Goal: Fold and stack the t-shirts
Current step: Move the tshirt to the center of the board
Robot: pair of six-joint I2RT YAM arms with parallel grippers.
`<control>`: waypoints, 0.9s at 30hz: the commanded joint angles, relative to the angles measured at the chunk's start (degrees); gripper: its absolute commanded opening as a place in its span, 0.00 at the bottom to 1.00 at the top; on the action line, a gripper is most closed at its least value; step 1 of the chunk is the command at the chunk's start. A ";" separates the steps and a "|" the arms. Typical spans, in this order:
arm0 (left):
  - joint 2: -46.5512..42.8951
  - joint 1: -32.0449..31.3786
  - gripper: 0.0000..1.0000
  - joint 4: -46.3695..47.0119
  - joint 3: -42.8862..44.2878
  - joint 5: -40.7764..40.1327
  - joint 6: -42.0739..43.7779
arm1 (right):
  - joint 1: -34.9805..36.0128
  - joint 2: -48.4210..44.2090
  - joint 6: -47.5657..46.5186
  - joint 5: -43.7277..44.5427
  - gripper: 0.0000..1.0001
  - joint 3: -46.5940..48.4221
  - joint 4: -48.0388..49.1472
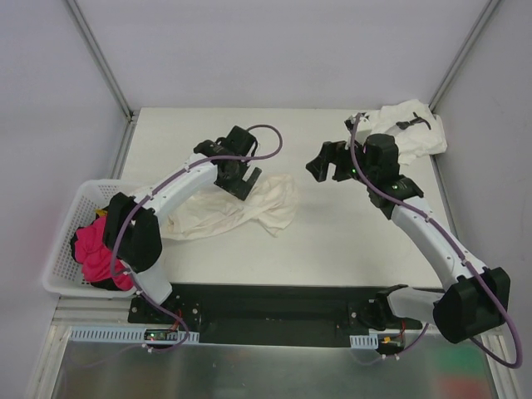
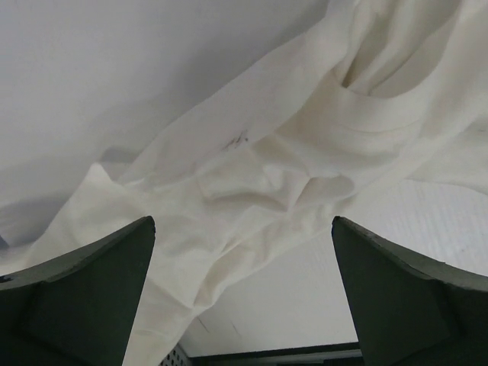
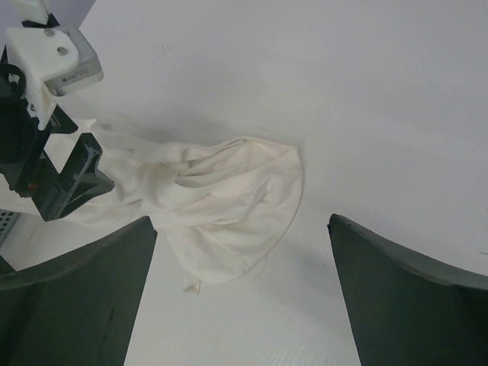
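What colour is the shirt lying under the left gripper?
The shirt is plain cream-white, crumpled on the table; the left wrist view shows it best.

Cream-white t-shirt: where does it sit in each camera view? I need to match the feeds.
Top external: the cream-white t-shirt lies crumpled left of centre, under the left gripper.
Left wrist: it fills the middle and upper right, beyond that gripper's open jaws.
Right wrist: left of centre.
Shared landmark: the left gripper, at the left edge of the right wrist view.

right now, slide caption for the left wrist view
Open left gripper above a crumpled cream-white cloth t-shirt
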 commanded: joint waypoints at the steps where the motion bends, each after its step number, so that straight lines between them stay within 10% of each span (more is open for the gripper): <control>1: 1.04 2.01 0.99 0.30 -2.55 -8.23 -7.97 | -1.65 -3.39 -1.47 1.33 1.00 -0.68 0.82; 27: 14.85 5.44 0.99 6.19 -4.05 -12.64 -16.15 | -6.40 -6.91 -1.29 1.07 0.96 -4.99 3.72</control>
